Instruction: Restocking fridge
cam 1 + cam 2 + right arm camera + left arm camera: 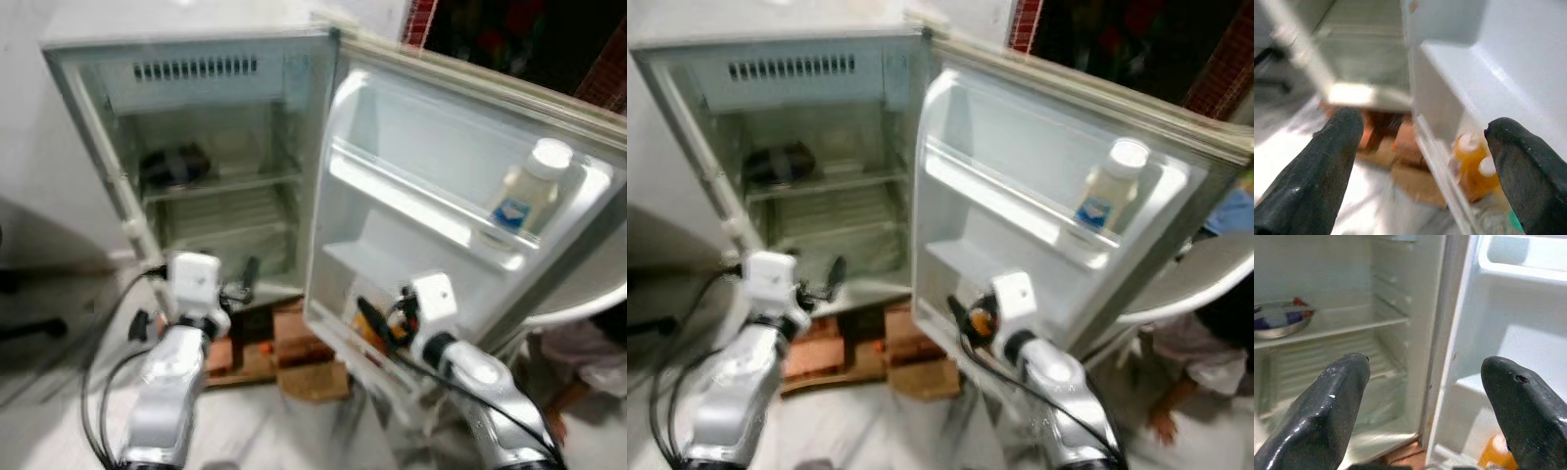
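The small fridge (211, 147) stands open, its door (431, 166) swung out to the right. A white-capped bottle with a blue label (529, 191) stands in the upper door shelf. Orange bottles (1474, 161) sit in the bottom door shelf. A metal bowl (1278, 320) rests on the upper inner shelf. My left gripper (1425, 369) is open and empty, held low in front of the fridge's inside (245, 279). My right gripper (1425, 127) is open and empty by the lower edge of the door, close to the orange bottles (370, 328).
Bricks and wooden blocks (284, 348) prop the fridge off the floor. Right of the door stand a white round piece of furniture (588, 294) and a person's hand (558, 421). Black cables (98, 362) hang by my left arm.
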Controlling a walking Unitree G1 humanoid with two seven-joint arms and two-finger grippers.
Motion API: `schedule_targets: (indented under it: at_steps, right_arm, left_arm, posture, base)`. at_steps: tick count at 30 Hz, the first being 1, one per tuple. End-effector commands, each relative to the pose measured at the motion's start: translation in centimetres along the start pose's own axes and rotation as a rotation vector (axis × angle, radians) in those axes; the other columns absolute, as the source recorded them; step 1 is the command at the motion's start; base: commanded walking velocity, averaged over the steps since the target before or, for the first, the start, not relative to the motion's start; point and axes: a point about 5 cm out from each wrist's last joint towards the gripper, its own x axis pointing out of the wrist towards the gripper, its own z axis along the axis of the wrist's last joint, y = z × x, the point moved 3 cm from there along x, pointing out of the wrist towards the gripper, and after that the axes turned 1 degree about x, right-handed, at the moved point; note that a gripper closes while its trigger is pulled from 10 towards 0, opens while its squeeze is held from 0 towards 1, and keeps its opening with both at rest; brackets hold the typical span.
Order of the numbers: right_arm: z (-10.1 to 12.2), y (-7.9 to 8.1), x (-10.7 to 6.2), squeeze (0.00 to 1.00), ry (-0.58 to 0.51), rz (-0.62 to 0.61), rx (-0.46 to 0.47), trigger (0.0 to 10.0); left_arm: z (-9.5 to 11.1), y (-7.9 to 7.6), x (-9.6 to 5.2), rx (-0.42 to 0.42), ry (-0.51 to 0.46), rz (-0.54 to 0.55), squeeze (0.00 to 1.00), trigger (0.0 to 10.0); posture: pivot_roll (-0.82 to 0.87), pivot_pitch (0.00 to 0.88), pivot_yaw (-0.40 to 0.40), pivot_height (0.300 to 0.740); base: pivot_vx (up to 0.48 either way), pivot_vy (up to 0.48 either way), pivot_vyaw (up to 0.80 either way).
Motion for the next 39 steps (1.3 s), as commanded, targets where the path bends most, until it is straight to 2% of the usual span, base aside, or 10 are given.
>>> schedule_targets:
  at_steps: [1, 3, 7, 23, 27, 29, 34, 39]
  right_arm:
    - [-1.4, 1.2, 0.4, 0.00, 0.093, 0.073, -0.031, 10.0]
    - [-1.2, 0.9, 0.5, 0.00, 0.079, 0.060, -0.002, 10.0]
    - [-1.0, 1.0, 0.6, 0.00, 0.082, 0.081, -0.017, 10.0]
    - [-1.1, 1.2, 0.7, 0.00, 0.111, 0.123, -0.004, 10.0]
    - [0.1, 0.5, 0.9, 0.00, 0.018, 0.060, -0.015, 10.0]
    - [2.4, -0.8, 0.9, 0.00, -0.116, -0.056, 0.024, 10.0]
    - [5.5, -3.2, 0.3, 0.00, -0.289, -0.243, 0.055, 10.0]
    - [6.7, -3.8, -0.3, 0.00, -0.380, -0.319, 0.071, 10.0]
  left_arm:
    - [-0.6, 0.2, -0.3, -0.015, 0.036, -0.007, 0.00, 10.0]
    - [-0.7, -0.1, -0.3, -0.019, 0.040, -0.024, 0.00, 10.0]
    - [-0.7, -0.4, -0.4, -0.020, 0.045, -0.039, 0.00, 10.0]
    - [-0.7, -0.8, -0.3, -0.009, 0.056, -0.073, 0.00, 10.0]
    - [-0.5, -0.5, -0.4, 0.010, 0.037, -0.061, 0.00, 10.0]
    - [-0.6, 0.0, -0.4, 0.011, 0.036, -0.034, 0.00, 10.0]
    - [-0.9, 1.0, -0.6, -0.011, 0.042, 0.033, 0.00, 10.0]
    - [-0.8, 2.4, -0.6, -0.012, 0.037, 0.126, 0.00, 10.0]
  posture:
    - [0.08, 0.000, -0.057, 0.740]
    - [0.08, 0.000, -0.058, 0.740]
    - [0.08, 0.000, -0.058, 0.740]
    - [0.09, 0.000, -0.053, 0.740]
    - [0.09, 0.000, -0.052, 0.740]
    - [0.08, 0.000, -0.050, 0.740]
    - [0.08, 0.000, -0.045, 0.740]
    - [0.08, 0.000, -0.040, 0.740]
  base:
    - [0.000, -0.435, 0.00]
    - [-0.281, -0.388, 0.00]
    - [-0.383, -0.289, 0.00]
    - [-0.462, 0.000, 0.00]
    - [0.000, 0.000, 0.00]
    - [0.000, 0.000, 0.00]
    - [0.000, 0.000, 0.00]
    - [0.000, 0.000, 0.00]
